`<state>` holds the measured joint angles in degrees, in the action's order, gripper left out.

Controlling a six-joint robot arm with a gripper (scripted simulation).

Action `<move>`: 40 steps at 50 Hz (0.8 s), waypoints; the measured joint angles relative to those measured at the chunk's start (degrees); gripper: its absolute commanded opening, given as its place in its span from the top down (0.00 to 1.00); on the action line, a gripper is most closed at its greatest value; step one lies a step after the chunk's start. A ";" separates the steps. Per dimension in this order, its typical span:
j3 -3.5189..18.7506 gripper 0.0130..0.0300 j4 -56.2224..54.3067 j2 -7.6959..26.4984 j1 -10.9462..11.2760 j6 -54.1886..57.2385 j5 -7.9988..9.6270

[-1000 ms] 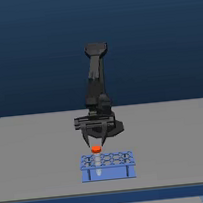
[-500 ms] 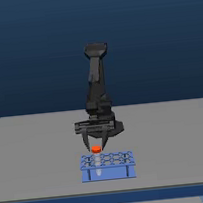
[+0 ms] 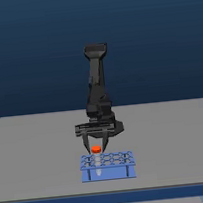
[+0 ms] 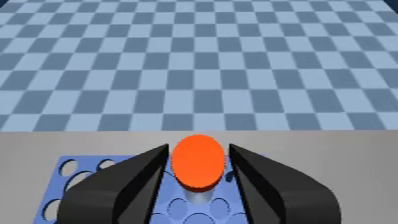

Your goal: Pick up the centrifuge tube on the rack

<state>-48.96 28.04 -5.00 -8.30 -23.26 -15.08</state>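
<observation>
The centrifuge tube [image 3: 96,149] stands upright in a hole at the exterior view's left end of the blue rack [image 3: 116,171], its orange-red cap above the rack's top. My gripper [image 3: 96,145] hangs straight down over it, open, one black finger on each side of the cap. In the wrist view the cap of the centrifuge tube [image 4: 197,162] sits between the two dark fingers [image 4: 133,185] with only thin gaps, so the gripper [image 4: 198,148] straddles it. The rack [image 4: 75,172] shows beneath, and the tube's pale body is mostly hidden.
The rack rests near the front edge of a grey table [image 3: 173,138]. The arm's black base [image 3: 99,109] stands just behind the rack. A blue checkered floor [image 4: 199,60] lies beyond the table.
My gripper has come down a little, so its fingertips now reach the level of the tube's cap. The tube and the rack have not moved.
</observation>
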 measured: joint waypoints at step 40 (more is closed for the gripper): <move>0.09 1.00 0.67 -0.26 -0.03 -0.38 0.02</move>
<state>-48.87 28.71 -5.26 -8.32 -23.63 -15.06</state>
